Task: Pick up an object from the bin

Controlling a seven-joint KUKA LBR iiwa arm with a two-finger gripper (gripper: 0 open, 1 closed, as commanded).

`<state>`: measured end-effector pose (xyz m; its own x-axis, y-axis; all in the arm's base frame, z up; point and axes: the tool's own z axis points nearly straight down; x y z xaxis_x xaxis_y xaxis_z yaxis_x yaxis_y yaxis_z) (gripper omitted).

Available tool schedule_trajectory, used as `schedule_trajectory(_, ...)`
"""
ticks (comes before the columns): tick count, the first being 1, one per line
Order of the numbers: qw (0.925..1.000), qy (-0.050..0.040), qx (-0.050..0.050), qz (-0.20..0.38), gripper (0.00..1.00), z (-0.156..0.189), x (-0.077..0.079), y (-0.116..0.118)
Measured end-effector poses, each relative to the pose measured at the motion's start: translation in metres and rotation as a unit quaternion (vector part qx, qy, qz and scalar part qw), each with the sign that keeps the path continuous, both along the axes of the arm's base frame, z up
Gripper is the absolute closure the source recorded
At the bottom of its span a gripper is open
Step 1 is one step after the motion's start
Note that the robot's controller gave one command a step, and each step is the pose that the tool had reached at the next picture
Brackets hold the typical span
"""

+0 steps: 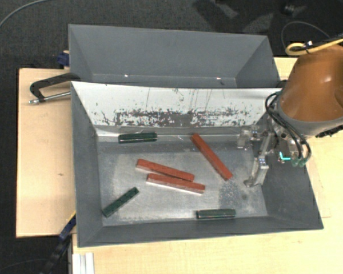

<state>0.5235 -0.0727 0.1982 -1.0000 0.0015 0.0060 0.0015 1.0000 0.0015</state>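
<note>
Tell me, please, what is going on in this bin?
A robot arm reaches in from the right, and its tool hangs low over the right part of the grey bin. The thing nearest to it is a slanted red-brown bar, just to its left. Two more red-brown bars lie side by side in the middle, and three dark green bars lie scattered near the walls. Every bar lies on the bin's floor; nothing is lifted yet.
</note>
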Motion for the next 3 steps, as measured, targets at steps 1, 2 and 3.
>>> schedule_trajectory(1, 0.9984, -0.0039, -0.001, -0.056, 0.00, -0.106, 0.058, -0.040)
schedule_trajectory(2, 0.9875, -0.0013, 0.000, -0.158, 0.00, -0.128, 0.036, -0.018)
schedule_trajectory(3, 0.9625, -0.0032, 0.000, -0.271, 0.00, -0.089, 0.020, 0.009)
